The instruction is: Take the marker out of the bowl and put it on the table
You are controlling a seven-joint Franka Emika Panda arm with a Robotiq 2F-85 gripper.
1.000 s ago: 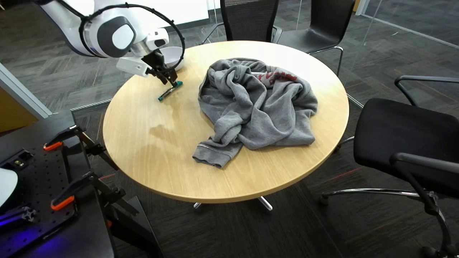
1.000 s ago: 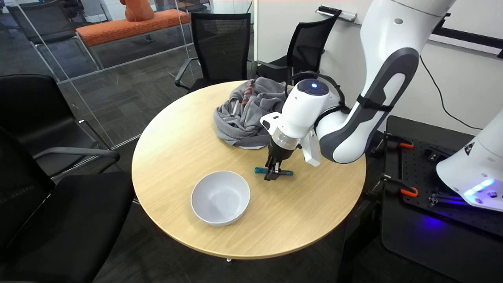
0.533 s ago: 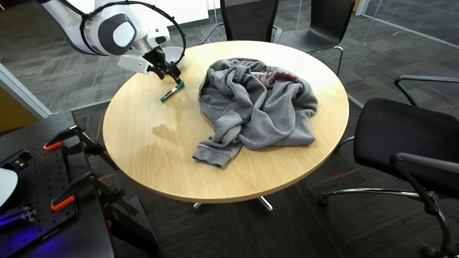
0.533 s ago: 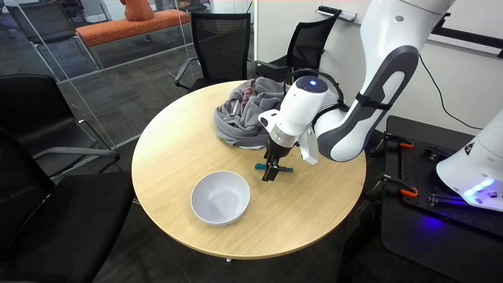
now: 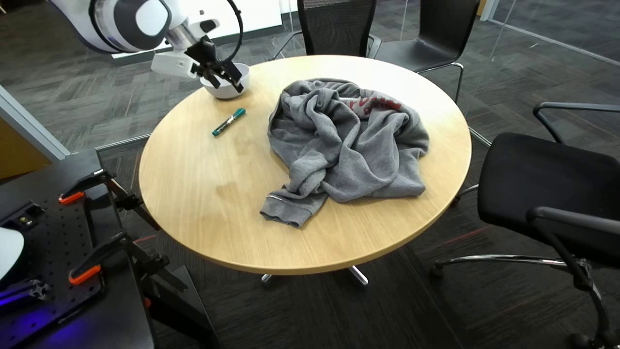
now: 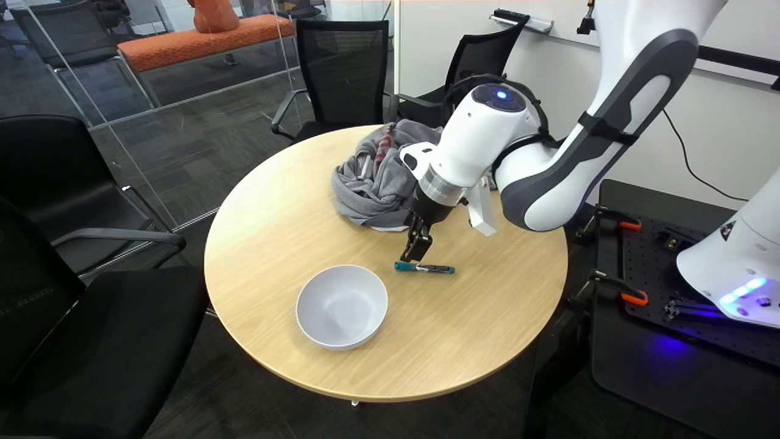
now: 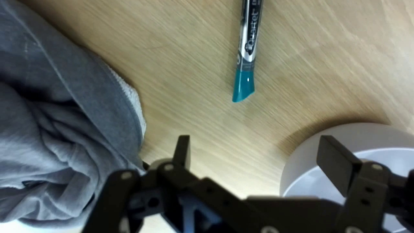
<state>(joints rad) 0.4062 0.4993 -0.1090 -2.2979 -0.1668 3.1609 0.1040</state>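
The marker (image 5: pixel 229 122), green-capped with a dark and silver barrel, lies flat on the round tan table (image 6: pixel 262 244). In the wrist view the marker (image 7: pixel 248 48) points its cap toward my gripper (image 7: pixel 256 142), whose fingers stand wide apart with nothing between them. Both exterior views show my gripper (image 6: pixel 416 253) raised over the table near the capped end, apart from the marker. The pale grey bowl (image 6: pixel 341 314) sits upright beside the marker, and its visible inside holds nothing. In the wrist view the bowl (image 7: pixel 299 158) is partly behind the right finger.
A heap of grey cloth (image 5: pixel 348 140) covers much of the table on the marker's other side from the bowl. The cloth (image 7: pixel 64 129) fills the left of the wrist view. Black chairs (image 5: pixel 547 184) stand around the table. A dark stand with clamps (image 5: pixel 87 271) is close by.
My gripper was around the marker a second ago. Its jaws have since opened and it has risen off the table, leaving the marker lying there, slightly shifted. Bowl and cloth have not moved.
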